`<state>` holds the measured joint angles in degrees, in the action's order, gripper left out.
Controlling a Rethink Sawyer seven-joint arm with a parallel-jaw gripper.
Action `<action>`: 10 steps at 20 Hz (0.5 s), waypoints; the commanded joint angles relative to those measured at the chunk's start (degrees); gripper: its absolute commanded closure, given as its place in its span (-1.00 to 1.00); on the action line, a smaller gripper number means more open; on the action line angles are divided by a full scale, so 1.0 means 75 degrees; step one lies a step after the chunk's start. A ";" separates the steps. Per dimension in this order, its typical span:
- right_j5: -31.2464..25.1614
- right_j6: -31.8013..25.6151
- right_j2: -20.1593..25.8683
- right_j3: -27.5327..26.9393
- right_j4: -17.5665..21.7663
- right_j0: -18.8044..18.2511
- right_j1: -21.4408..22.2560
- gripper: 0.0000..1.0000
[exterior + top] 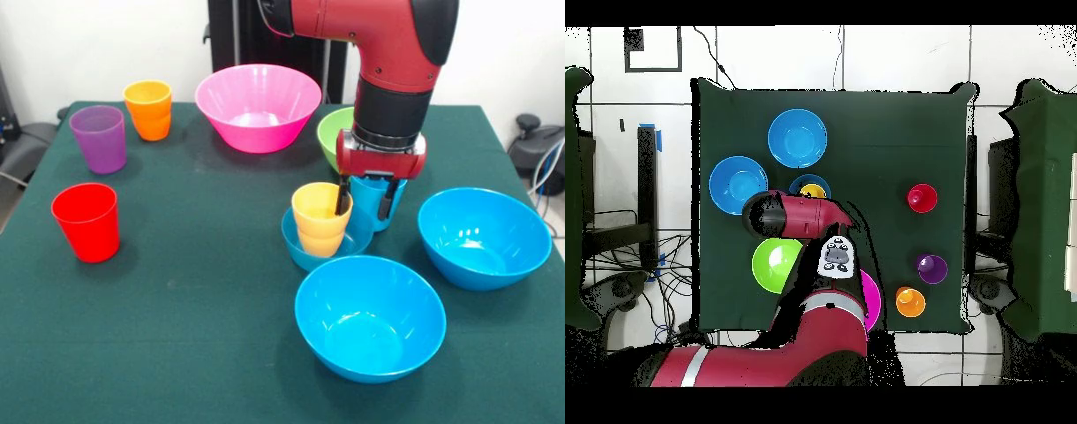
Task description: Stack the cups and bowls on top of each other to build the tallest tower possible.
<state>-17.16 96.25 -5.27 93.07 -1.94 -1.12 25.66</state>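
Large blue bowl (370, 316) nearest, behind it yellow-orange cup (321, 218) in small blue bowl (305, 250), spread gripper (363, 199) at its rim

The dark green table cloth (177, 336) covers the whole table. Around the table, the floor (905, 60) is made of white tiles with dark lines. Beside one edge of the table, some black cables (625, 275) lie on this floor.
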 commanded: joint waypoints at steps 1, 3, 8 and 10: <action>0.0040 0.1472 0.0743 0.0405 -0.0306 0.0115 -0.0317 -1.00; 0.0038 0.1484 0.0744 0.0403 -0.0315 0.0127 -0.0320 -1.00; 0.0019 0.1480 0.0716 0.0398 -0.0332 0.0155 -0.0326 -1.00; 0.0018 0.1519 0.0581 0.0367 -0.0326 0.0244 -0.0320 -1.00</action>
<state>-17.16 96.25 -5.28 93.07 -2.56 -0.96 25.66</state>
